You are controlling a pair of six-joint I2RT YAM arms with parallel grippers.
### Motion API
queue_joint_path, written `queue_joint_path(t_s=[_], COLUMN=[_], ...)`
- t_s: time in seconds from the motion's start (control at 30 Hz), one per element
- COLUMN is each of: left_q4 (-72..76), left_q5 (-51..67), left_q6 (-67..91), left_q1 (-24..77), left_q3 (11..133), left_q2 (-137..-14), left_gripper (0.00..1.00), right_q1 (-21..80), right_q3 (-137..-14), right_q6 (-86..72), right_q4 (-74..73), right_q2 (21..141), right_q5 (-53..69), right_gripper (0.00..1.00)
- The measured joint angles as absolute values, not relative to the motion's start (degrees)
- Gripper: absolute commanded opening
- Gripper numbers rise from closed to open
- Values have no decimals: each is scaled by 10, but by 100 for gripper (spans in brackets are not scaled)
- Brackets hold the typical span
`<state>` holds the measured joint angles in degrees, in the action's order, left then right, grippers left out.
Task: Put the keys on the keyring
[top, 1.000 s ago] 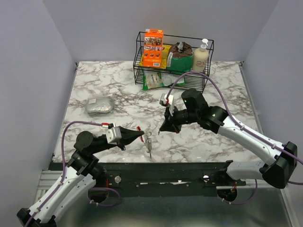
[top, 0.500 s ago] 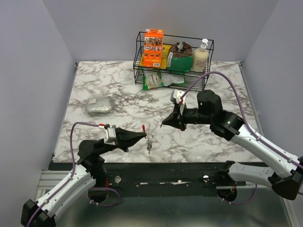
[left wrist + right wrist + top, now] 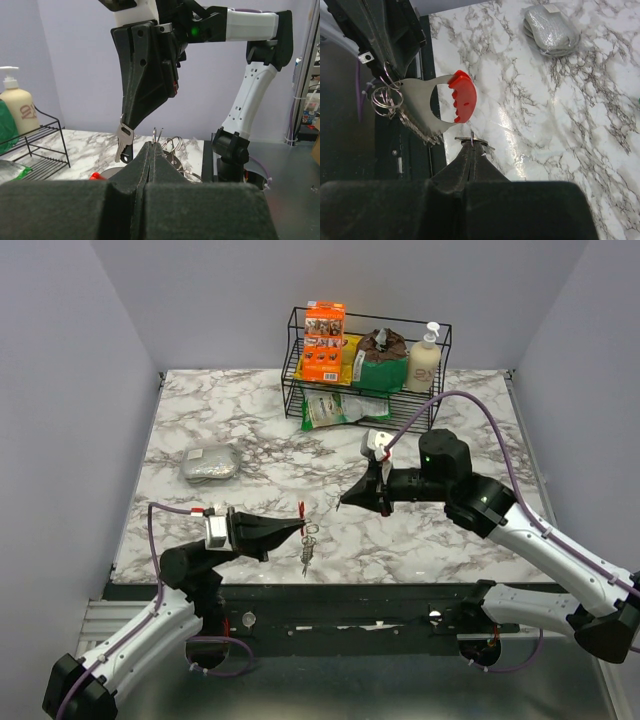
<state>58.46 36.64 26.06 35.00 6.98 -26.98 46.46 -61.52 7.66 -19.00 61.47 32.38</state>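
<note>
1. The left gripper (image 3: 300, 528) has its two dark fingers pressed flat together. Their tips pinch the silver wire keyring (image 3: 172, 144), whose loops stand up just behind the fingertips in the left wrist view.
2. From that ring hangs a small bunch of silver keys (image 3: 308, 550), dangling below the fingertips over the near edge of the white marble-patterned table (image 3: 200, 420). A flat silver tab with a red ribbed grip (image 3: 462, 96) hangs on the same ring.
3. The left arm's forearm lies low and roughly level. It reaches rightward from its base along the table's near edge.
4. The right gripper (image 3: 344, 503) is likewise fully closed, and a slim silver metal key (image 3: 123, 144) is nipped at its very tip. The key hangs downward, tilted, with its head held between the pads.
5. The right arm stretches from its base up and leftward, with the wrist pointing left and slightly down toward the left gripper. The two tips are near each other but apart.
6. Farther back stand a black wire rack (image 3: 297, 360) and a crumpled foil bundle (image 3: 209, 464).
</note>
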Motion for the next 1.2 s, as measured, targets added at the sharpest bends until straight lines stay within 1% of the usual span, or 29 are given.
queue_joint_path(t_s=[0.27, 0.6, 1.0, 1.2], left_q4=[612, 599, 537, 501], left_q5=[366, 370, 371, 371], left_q6=[265, 260, 239, 223], left_q1=[350, 350, 350, 350], left_q3=[70, 70, 81, 89], left_q2=[-295, -302, -276, -271], left_gripper=[0, 0, 0, 0], right_q1=[465, 465, 465, 466], right_q3=[-615, -637, -657, -660], right_q6=[82, 85, 83, 79], right_q4=[-185, -185, -185, -186], right_q2=[609, 624, 673, 675], right_q5=[347, 384, 427, 442], right_gripper=[1, 1, 1, 1])
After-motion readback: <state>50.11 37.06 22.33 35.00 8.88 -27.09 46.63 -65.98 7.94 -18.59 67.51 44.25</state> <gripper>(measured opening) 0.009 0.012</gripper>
